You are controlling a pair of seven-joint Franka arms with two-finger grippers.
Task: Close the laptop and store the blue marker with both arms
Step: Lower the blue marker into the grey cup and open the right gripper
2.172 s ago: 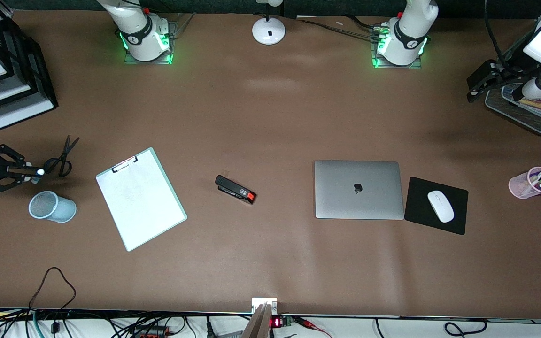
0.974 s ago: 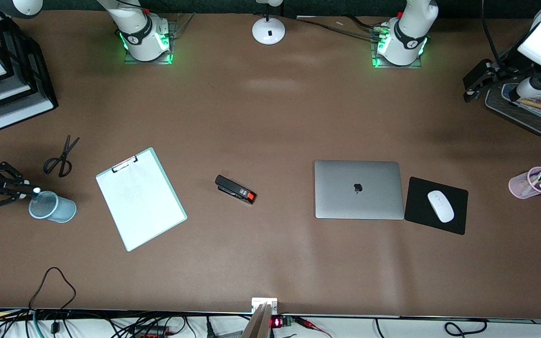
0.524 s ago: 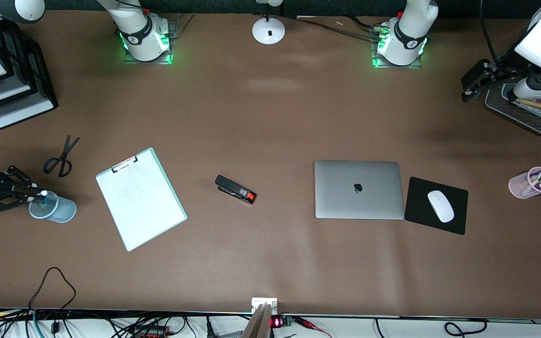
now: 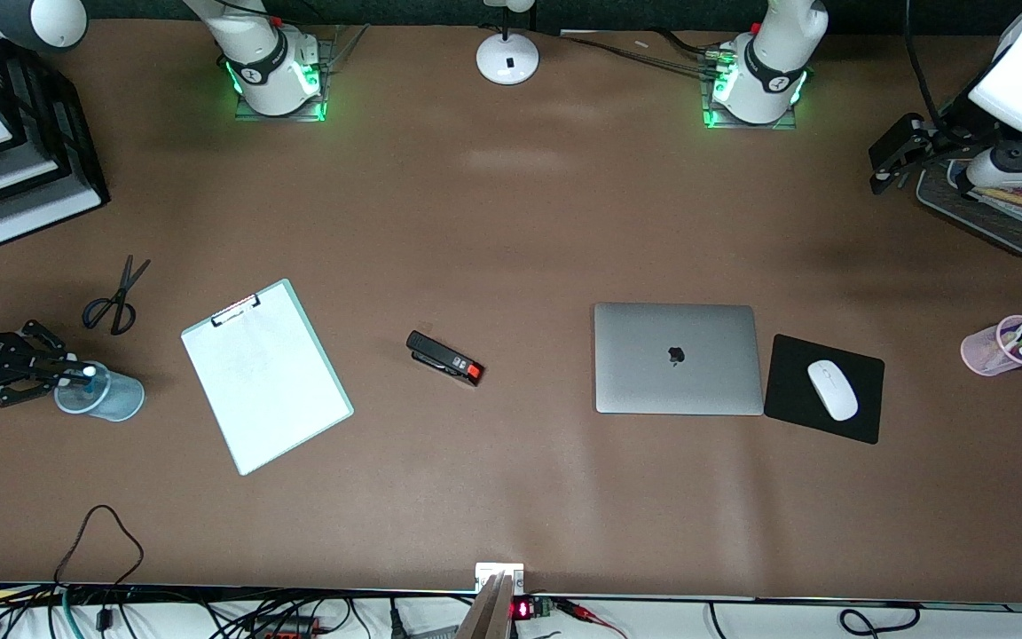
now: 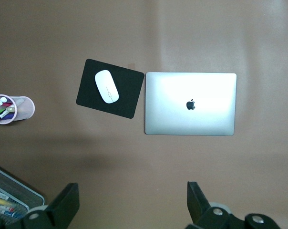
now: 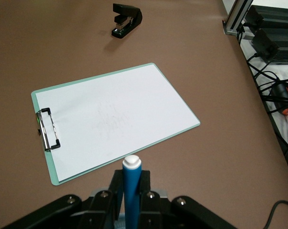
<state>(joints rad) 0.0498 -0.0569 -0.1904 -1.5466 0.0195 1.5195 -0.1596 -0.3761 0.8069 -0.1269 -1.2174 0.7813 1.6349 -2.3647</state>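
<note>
Overhead, the laptop (image 4: 678, 358) is seen shut on the table (image 4: 511, 222), beside the mousepad (image 4: 823, 388) with its mouse (image 4: 831, 389). The right pincer (image 4: 63, 376) is clamped on the blue marker (image 4: 81, 372) over the mesh cup (image 4: 99, 392), at the right arm's end of the table. The left pincer (image 4: 885, 160), above the wire tray (image 4: 990, 209), is spread open.

From the left wrist, wide-apart fingers (image 5: 63, 206) are seen clear of the closed laptop (image 5: 190, 103).

From the right wrist, the marker (image 6: 132, 190) is gripped upright, near the clipboard (image 6: 113, 118).
</note>
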